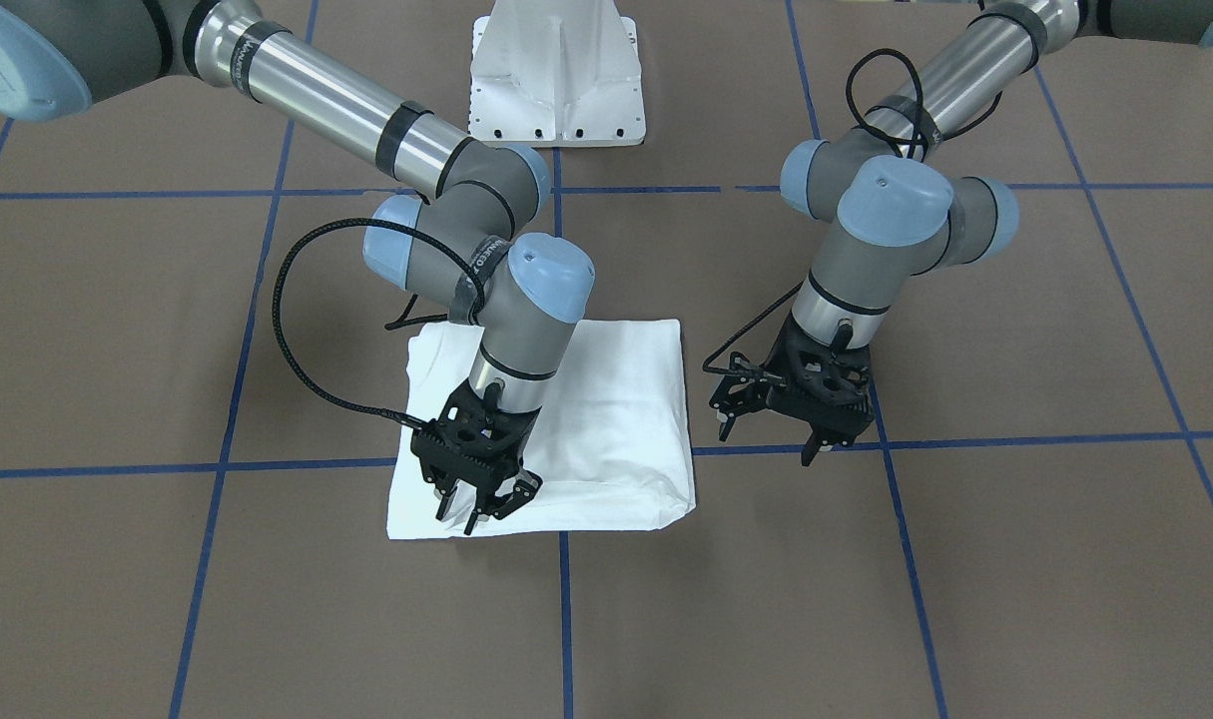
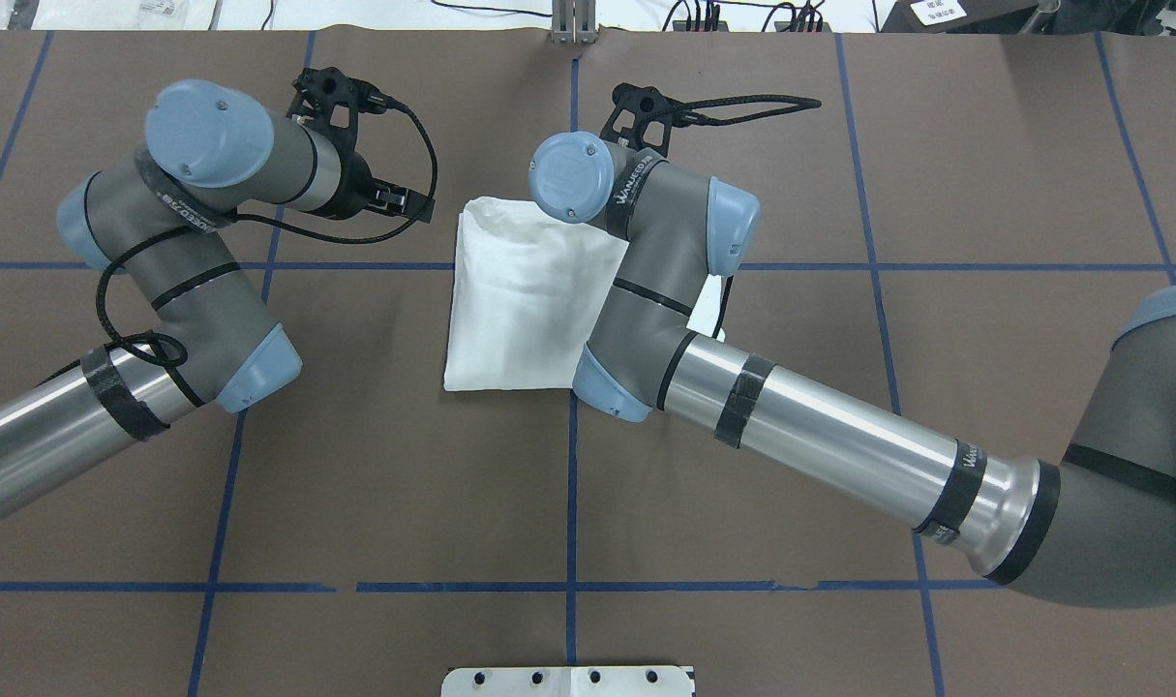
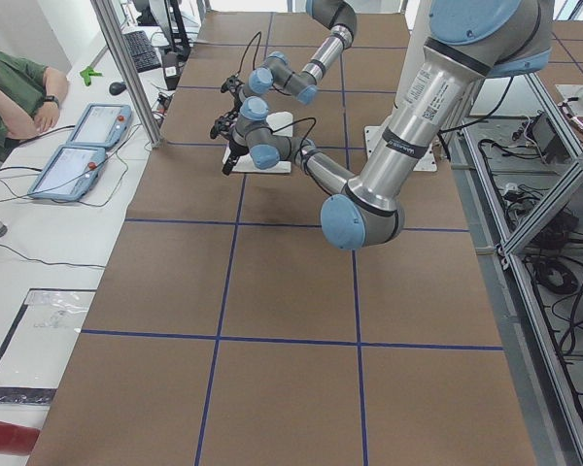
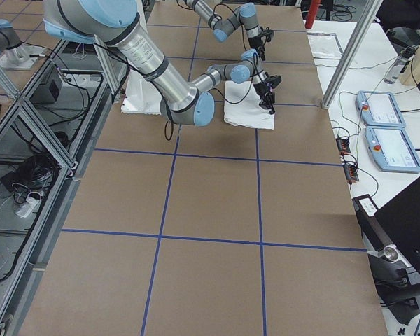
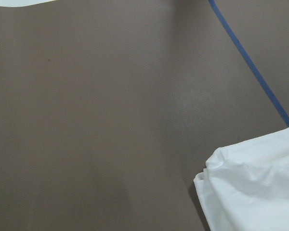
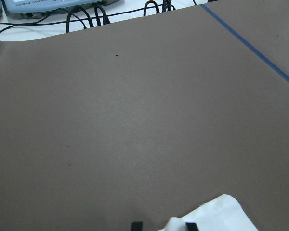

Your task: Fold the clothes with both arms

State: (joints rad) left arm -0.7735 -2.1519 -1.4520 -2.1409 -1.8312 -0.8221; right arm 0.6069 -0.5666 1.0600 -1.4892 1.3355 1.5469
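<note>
Front view: the folded shirt (image 1: 616, 419) lies flat on the desk (image 1: 1015, 559). The right gripper (image 1: 481, 504) is over its edge, fingers parted. The left gripper (image 1: 766, 446) is beside the shirt, fingers spread, empty. Right wrist view: a shirt corner sits between the fingers (image 6: 137, 226)

White shirt (image 1: 606, 419) is folded into a rough rectangle, lying flat and lightly creased on the table (image 1: 1015, 559) straight out from the pedestal base (image 1: 556, 75), its bulky rumpled edge on the side away from the base. Right arm (image 1: 336, 100) bends over the shirt, and the right gripper (image 1: 476, 509) points down at the shirt edge farthest from the base, fingers apart. Left arm (image 1: 975, 80) reaches out from the base's left side; the left gripper (image 1: 766, 446) points down just beside the shirt without touching it, fingers apart.
</note>
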